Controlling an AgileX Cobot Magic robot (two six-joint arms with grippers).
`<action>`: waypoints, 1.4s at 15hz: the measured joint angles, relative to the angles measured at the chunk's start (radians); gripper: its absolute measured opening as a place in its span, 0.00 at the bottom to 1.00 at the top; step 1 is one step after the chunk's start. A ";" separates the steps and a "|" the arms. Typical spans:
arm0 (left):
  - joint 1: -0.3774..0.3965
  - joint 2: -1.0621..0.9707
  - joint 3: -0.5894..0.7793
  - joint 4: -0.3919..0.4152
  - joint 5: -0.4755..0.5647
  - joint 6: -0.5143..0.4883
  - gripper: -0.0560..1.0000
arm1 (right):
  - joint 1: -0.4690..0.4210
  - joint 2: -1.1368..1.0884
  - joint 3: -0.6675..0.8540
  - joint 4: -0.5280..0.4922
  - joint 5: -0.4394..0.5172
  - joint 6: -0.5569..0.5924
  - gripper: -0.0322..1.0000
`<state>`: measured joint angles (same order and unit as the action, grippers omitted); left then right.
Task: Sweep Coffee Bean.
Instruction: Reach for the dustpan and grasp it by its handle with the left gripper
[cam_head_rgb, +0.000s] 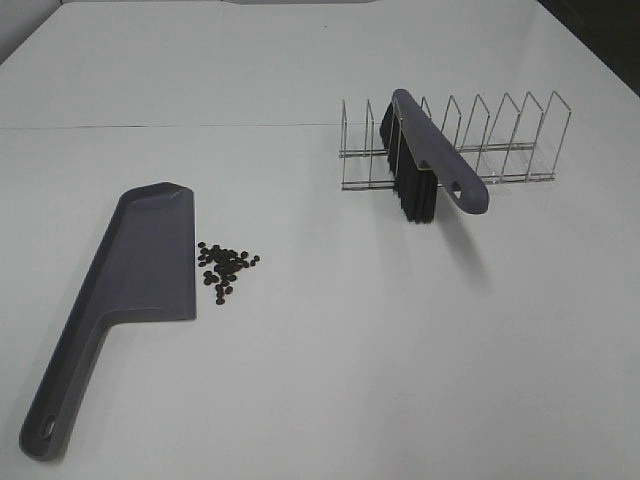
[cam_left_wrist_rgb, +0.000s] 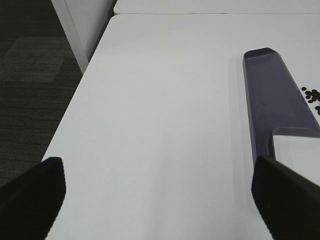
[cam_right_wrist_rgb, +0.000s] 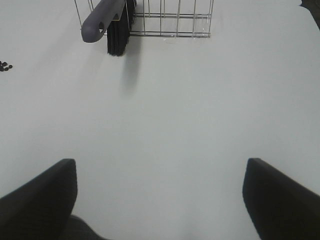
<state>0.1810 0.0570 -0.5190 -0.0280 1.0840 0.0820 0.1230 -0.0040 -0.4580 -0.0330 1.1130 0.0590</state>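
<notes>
A loose cluster of small dark coffee beans (cam_head_rgb: 226, 267) lies on the white table just right of the purple-grey dustpan (cam_head_rgb: 140, 265), whose handle points toward the front left. The beans (cam_left_wrist_rgb: 312, 96) and the dustpan (cam_left_wrist_rgb: 272, 95) also show in the left wrist view, the beans (cam_right_wrist_rgb: 4, 66) at the edge of the right wrist view. A purple-grey brush (cam_head_rgb: 420, 160) with black bristles leans in a wire rack (cam_head_rgb: 500, 140); the brush (cam_right_wrist_rgb: 112, 22) appears ahead of the right gripper. My left gripper (cam_left_wrist_rgb: 157, 192) and right gripper (cam_right_wrist_rgb: 160, 192) both stand open over bare table, holding nothing. Neither arm shows in the high view.
The table's left edge (cam_left_wrist_rgb: 75, 95) drops to dark carpet beside the left gripper. A seam (cam_head_rgb: 160, 125) runs across the table behind the dustpan. The wire rack (cam_right_wrist_rgb: 170, 20) stands at the back right.
</notes>
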 joint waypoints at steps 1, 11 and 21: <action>0.000 0.000 0.000 0.000 0.000 0.000 0.93 | 0.000 0.000 0.000 -0.001 0.000 0.000 0.77; 0.000 0.000 0.000 0.000 0.000 0.000 0.94 | 0.000 0.000 0.000 -0.003 0.000 0.000 0.77; 0.000 0.291 0.000 0.016 0.000 -0.024 0.94 | 0.000 0.000 0.000 -0.011 0.000 0.000 0.77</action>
<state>0.1810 0.3480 -0.5190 -0.0120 1.0840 0.0580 0.1230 -0.0040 -0.4580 -0.0440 1.1130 0.0590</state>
